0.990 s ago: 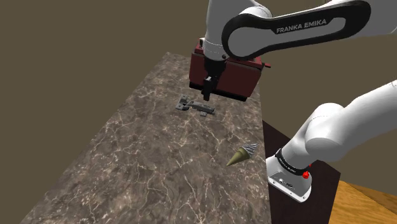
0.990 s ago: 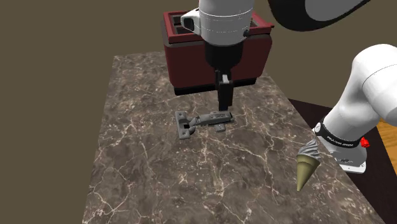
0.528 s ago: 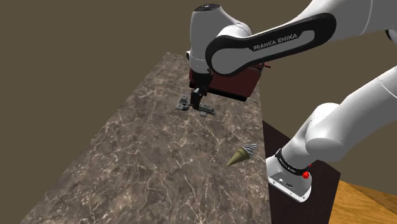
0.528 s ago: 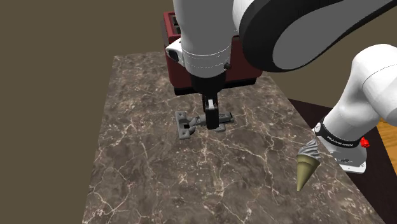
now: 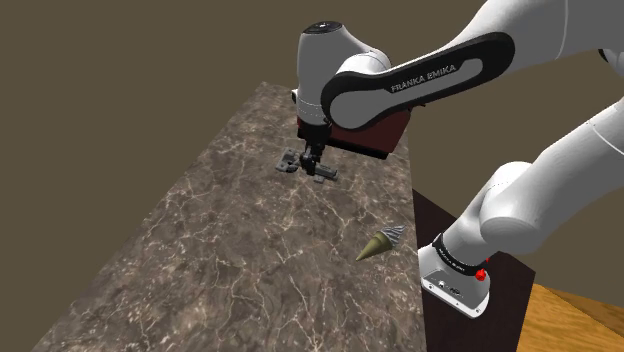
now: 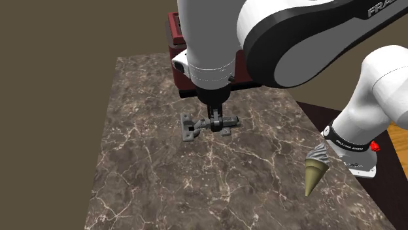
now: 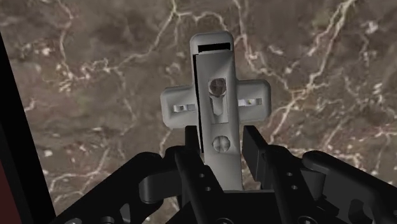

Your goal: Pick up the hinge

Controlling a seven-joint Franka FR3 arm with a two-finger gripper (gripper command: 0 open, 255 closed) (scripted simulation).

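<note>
1. Hinge (image 7: 216, 95): grey metal, lying flat on the marbled bench (image 6: 150, 170), near the far end and just in front of a red box (image 6: 175, 26).
2. Long axis: in the second exterior view the hinge (image 6: 191, 130) runs across the picture. Its broad mounting end lies to that view's left and its slim arm to the right. In the wrist view the arm runs straight away from the gripper, with the cross-shaped plate beyond the fingertips.
3. Relation for the coming move: the gripper (image 7: 221, 143) stands directly over the hinge, pointing down. Its fingers (image 7: 254, 149) straddle the slim arm across its width, not along its length. A lift would be straight up from here.
4. Gripper state: narrow. One finger lies against each side of the arm with no gap to be seen, so it is judged clasped on the hinge. The hinge appears to rest on the bench, not yet raised.
5. Shoulder view: the gripper (image 5: 313, 155) meets the hinge (image 5: 292, 163) at bench level.
6. Other item: an ice-cream cone (image 6: 316, 171) lies on its side, well apart, near the arm's base.
7. Risk, as a judgement: the hold is near the middle of the hinge's length, but the heavier mounting end may droop.
</note>
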